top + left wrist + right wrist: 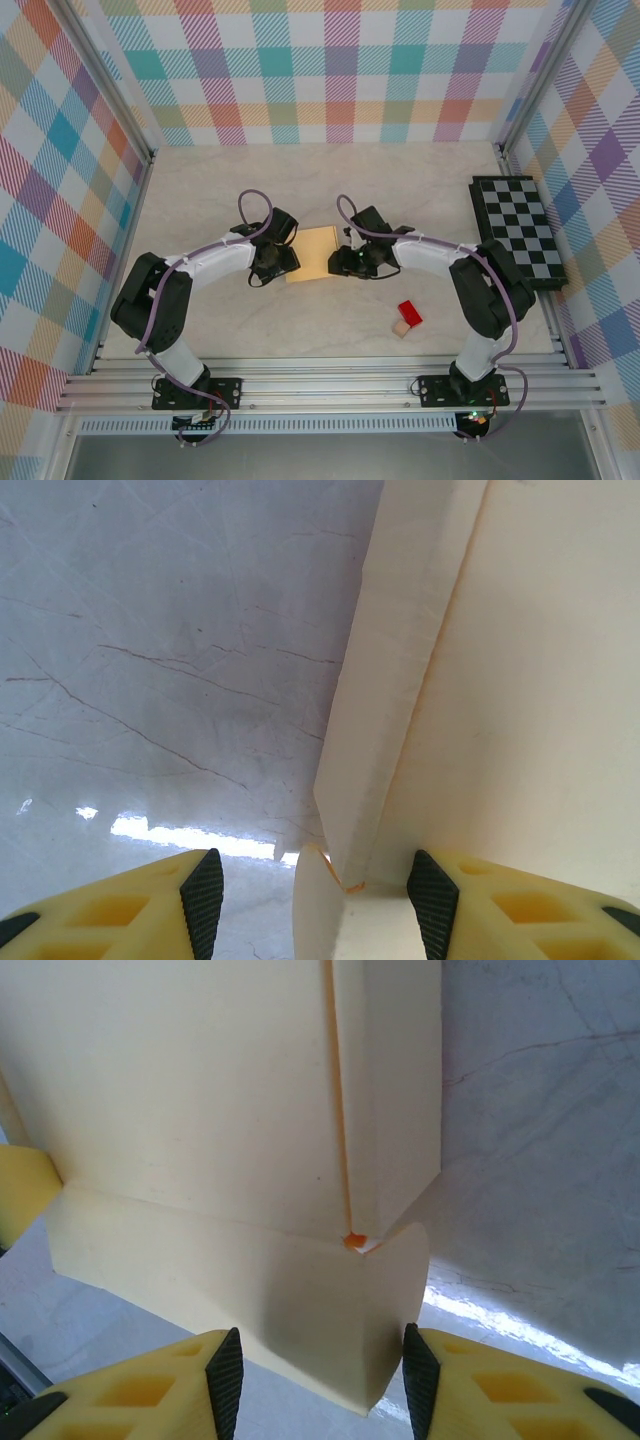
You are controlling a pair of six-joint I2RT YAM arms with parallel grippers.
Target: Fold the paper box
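Observation:
The paper box (314, 253) is a pale orange-yellow carton lying flat on the table between both arms. My left gripper (281, 263) is at its near left corner and my right gripper (345, 263) at its near right corner. In the left wrist view the box (520, 680) shows a raised side flap (395, 670) and a small rounded tab. My left gripper (318, 908) stands open around that corner. In the right wrist view the box (190, 1090) has a front flap (300, 1300) bent down between the open pads (225, 1380) of my right gripper (322, 1385).
A small red block with a tan cube (407, 317) lies on the marble table (220, 190) near the right arm. A black-and-white checkered board (523, 230) sits along the right wall. Plaid walls enclose the back and sides.

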